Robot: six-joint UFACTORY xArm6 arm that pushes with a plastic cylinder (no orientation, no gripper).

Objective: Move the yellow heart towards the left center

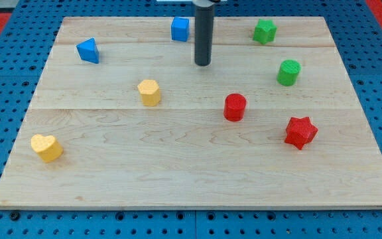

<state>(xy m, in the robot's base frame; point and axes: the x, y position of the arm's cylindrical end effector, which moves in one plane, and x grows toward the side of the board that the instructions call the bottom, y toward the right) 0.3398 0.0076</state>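
Well apart from my bare tip (203, 64), holding nothing, the yellow heart (46, 147) sits bottom-left, unobstructed

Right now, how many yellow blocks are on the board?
2: the yellow heart at the view's bottom left, and another yellow block left of center. None seems hidden.
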